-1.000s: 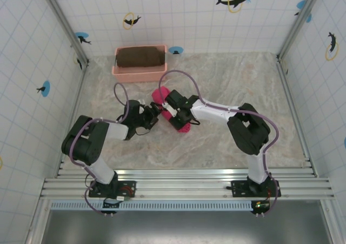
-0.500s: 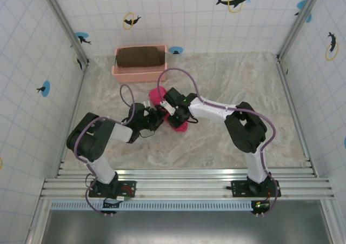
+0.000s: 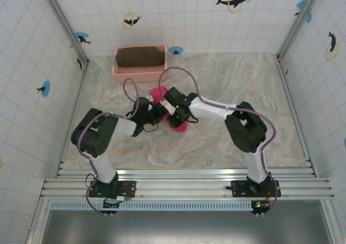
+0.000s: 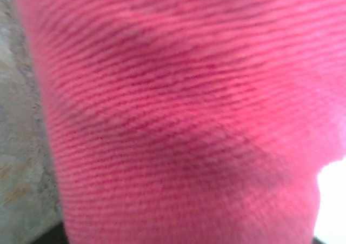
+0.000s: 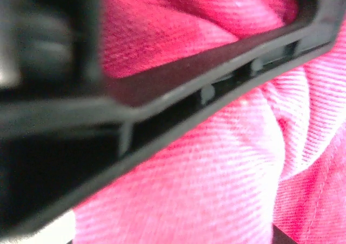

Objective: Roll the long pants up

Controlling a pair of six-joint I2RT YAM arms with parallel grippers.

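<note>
while the long pants lie rolled toward the table's far edge, final tightening is judged underway; grip of left gripper and right gripper cannot be told; a firm tuck is needed.

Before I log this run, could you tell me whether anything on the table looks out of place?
Nothing stands out. The pants are a compact bundle mid-table with no leg trailing, and the brown cloth lies folded inside the basket at the back.

One long pants; one basket; one brown cloth
</note>
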